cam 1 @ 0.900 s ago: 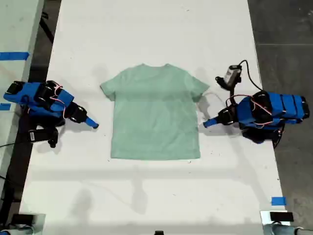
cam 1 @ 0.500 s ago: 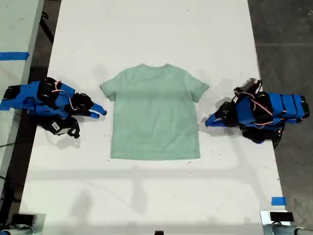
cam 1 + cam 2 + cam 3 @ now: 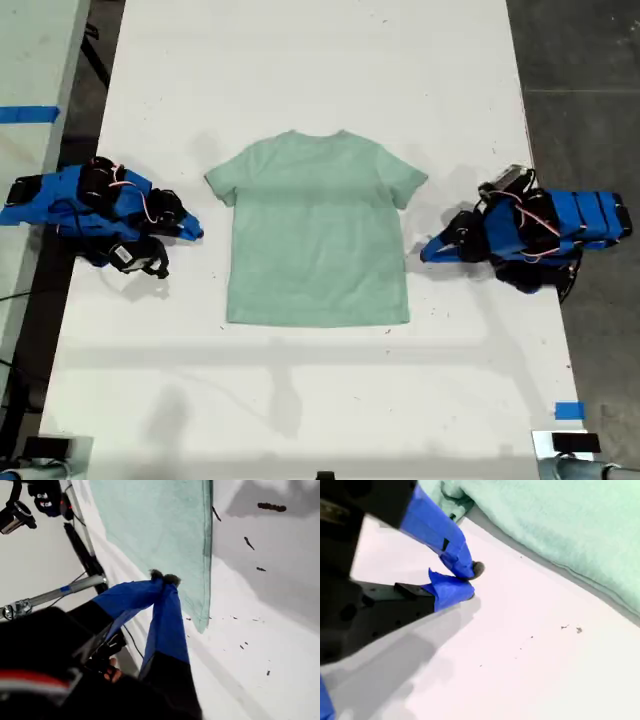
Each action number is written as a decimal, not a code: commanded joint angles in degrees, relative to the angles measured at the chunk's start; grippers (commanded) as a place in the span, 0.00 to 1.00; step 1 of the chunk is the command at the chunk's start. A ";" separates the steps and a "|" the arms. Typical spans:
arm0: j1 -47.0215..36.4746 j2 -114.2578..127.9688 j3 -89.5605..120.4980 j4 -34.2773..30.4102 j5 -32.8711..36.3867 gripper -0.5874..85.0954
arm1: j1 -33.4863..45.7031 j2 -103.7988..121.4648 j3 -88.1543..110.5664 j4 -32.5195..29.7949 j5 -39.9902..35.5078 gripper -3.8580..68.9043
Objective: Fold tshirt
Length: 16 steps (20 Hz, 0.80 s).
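Note:
The pale mint-green tshirt (image 3: 318,230) lies spread flat mid-table, neck toward the exterior view's top and both sleeves out. My first gripper (image 3: 428,250) rests low at the exterior view's right, just off the shirt's side edge below the sleeve. Its fingers meet at the tips (image 3: 162,577) with nothing between them, and the shirt's hem corner (image 3: 200,625) shows close by. My second gripper (image 3: 195,232) sits at the exterior view's left, a short gap from the shirt's other side. It hovers just over the table, tips together (image 3: 467,580) and holding nothing, with the shirt (image 3: 570,525) beyond.
The white table (image 3: 300,400) runs well past the shirt toward the exterior view's top and bottom. Blue tape (image 3: 569,410) marks its lower right. A second pale surface (image 3: 40,60) lies off the exterior view's left, dark floor (image 3: 590,60) off its right. A black stand (image 3: 85,550) rises beyond the table edge.
The second arm rolled its wrist, swinging its camera to the lower side, and drew back slightly from the shirt. The first arm also rolled its wrist and settled. The tshirt has not moved.

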 commanded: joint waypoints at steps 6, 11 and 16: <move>-11.87 -29.09 -24.61 -6.06 16.08 0.01 | 9.05 -23.55 -26.28 5.71 -18.28 0.04; -22.59 -49.22 -44.03 -2.90 28.56 0.01 | 23.82 -44.03 -49.75 13.97 -37.00 0.04; -30.85 -66.53 -66.45 5.19 38.76 0.01 | 38.23 -64.95 -72.69 21.88 -53.44 0.04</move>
